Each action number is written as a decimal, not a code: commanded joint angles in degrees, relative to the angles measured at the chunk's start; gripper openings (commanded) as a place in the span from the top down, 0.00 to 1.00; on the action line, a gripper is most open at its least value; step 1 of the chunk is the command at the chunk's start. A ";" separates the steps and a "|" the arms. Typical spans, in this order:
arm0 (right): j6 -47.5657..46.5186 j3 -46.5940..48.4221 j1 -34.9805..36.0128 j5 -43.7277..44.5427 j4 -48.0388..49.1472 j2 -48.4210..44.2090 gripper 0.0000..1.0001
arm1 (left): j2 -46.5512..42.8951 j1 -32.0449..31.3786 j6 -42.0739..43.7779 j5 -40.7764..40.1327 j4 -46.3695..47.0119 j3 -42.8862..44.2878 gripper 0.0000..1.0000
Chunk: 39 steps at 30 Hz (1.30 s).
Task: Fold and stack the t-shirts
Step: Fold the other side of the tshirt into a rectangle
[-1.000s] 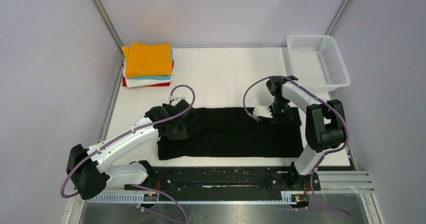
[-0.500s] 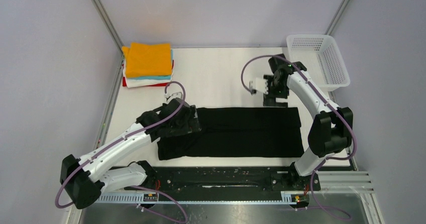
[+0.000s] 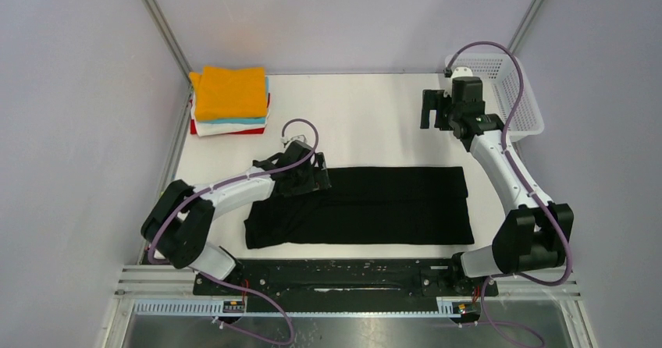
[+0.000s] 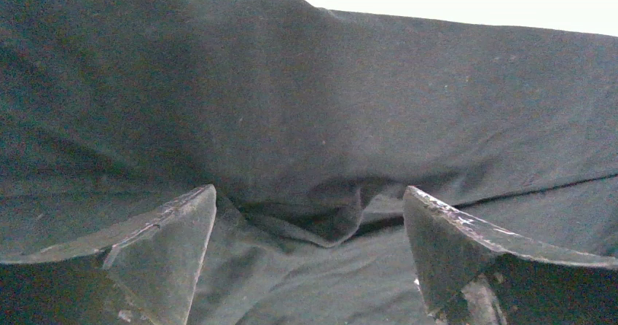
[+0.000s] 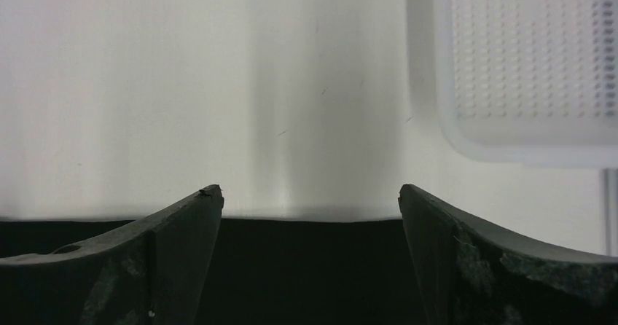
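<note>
The black t-shirt (image 3: pixel 375 204) is lying flat on the white counter (image 3: pixel 351 122), close to the near edge. It is folded into one long strip that is running from left to right. Its right end is looking neat and straight. Its left end is looking a bit wider and more crumpled.

The left gripper (image 3: pixel 320 178) is hanging low over the far edge of the shirt, toward its left part. Its two fingers are standing wide apart and are holding nothing. In the left wrist view, the gripper (image 4: pixel 310 190) is pointing at a small wrinkle in the black cloth (image 4: pixel 306 106). I cannot tell if the fingers are touching the cloth.

The right gripper (image 3: pixel 426 111) is hanging over the bare counter at the far right, well away from the shirt. Its fingers are also standing wide apart with nothing between them. It is sitting just beside the white plastic mesh basket (image 3: pixel 531 102).

In the far left corner, four folded shirts are sitting in a pile. The orange t-shirt (image 3: pixel 230 90) is lying on top. The teal t-shirt (image 3: pixel 242 119) is peeking out under it, then the white t-shirt (image 3: pixel 226 128), and the red t-shirt (image 3: pixel 193 126) is lying at the bottom.
</note>
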 commanded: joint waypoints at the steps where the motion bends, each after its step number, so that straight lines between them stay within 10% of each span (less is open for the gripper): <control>1: 10.57 -4.07 0.14 -1.14 4.50 -5.69 0.01 | 4.07 0.08 2.38 4.54 5.67 1.01 0.01; 28: 20.15 -4.93 -0.46 -3.74 -5.09 -3.54 0.01 | -13.32 -20.41 0.99 14.70 -2.04 -3.90 0.01; 39: 26.19 -16.51 -0.56 -15.44 -7.55 -0.17 0.00 | -13.89 6.83 -4.71 11.30 5.71 -9.10 0.01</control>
